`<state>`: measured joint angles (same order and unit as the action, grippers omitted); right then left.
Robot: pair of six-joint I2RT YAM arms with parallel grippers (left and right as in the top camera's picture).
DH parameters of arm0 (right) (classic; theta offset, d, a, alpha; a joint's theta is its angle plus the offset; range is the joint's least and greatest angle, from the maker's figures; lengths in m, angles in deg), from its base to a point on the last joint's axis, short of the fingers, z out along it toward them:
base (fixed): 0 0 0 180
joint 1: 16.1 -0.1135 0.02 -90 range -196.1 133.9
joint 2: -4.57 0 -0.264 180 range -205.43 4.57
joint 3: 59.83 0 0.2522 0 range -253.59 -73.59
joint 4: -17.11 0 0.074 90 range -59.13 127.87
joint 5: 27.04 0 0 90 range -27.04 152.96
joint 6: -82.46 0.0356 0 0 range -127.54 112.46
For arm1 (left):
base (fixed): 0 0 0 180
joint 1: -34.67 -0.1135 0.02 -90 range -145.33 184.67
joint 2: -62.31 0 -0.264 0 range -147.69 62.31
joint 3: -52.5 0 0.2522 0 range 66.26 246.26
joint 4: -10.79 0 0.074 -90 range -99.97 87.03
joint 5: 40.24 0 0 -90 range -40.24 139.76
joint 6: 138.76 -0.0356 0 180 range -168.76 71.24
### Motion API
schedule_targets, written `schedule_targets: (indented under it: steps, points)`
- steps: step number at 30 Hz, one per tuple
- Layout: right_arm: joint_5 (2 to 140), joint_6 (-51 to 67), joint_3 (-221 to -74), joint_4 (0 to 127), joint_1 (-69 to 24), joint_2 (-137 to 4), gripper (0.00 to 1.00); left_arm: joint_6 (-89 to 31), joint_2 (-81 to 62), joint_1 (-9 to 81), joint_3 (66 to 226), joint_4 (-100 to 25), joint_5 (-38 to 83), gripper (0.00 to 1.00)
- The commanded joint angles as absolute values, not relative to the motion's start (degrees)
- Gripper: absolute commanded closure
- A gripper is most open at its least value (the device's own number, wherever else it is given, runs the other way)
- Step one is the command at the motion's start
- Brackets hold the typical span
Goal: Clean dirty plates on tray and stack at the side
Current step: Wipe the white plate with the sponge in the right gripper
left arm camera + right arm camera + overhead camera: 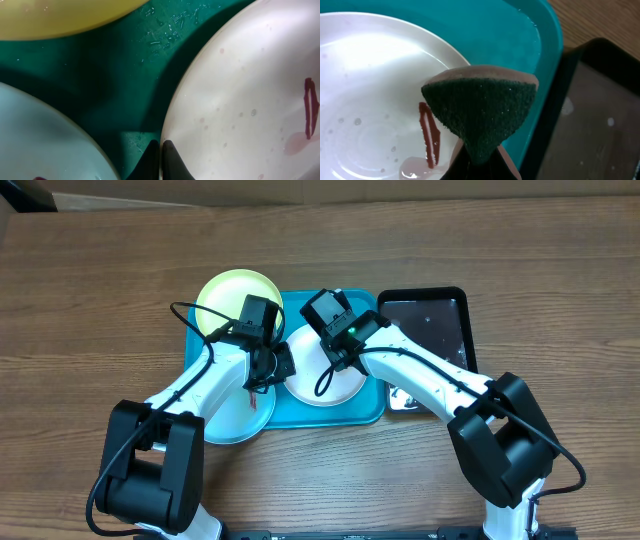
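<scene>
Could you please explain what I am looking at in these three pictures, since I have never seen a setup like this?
These show one moment seen by three cameras. The overhead view looks down on a wooden table with two white-and-black robot arms, each ending in a two-finger pincer. The other two views come from cameras mounted on the wrists.

On the table lies a turquoise tray with three plates: a yellow plate, a white plate and a light blue plate. A smaller black tray sits to its right.

The left pincer is closed on the white plate's rim, seemingly to steady it. The right pincer holds a green scouring sponge just above that plate, near a reddish smear it appears about to wipe.
</scene>
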<state>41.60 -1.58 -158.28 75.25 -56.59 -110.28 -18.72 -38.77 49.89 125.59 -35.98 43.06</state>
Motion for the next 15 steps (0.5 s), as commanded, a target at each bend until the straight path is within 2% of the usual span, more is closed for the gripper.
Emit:
schedule_targets:
  steps: [1,12,15]
  points:
    - [43.72,-1.60,-158.23,74.59,-56.48,-112.29,0.96,-17.89,-39.18,49.69,126.66,-36.13,42.63,0.96]
    - [45.14,-0.16,-158.21,74.59,-56.48,-119.31,0.96,-17.89,-39.18,49.69,126.66,-36.16,42.63,0.96]
    - [50.80,0.12,-158.17,74.73,-56.54,-119.85,0.96,-17.89,-39.18,49.69,126.66,-36.16,42.63,0.96]
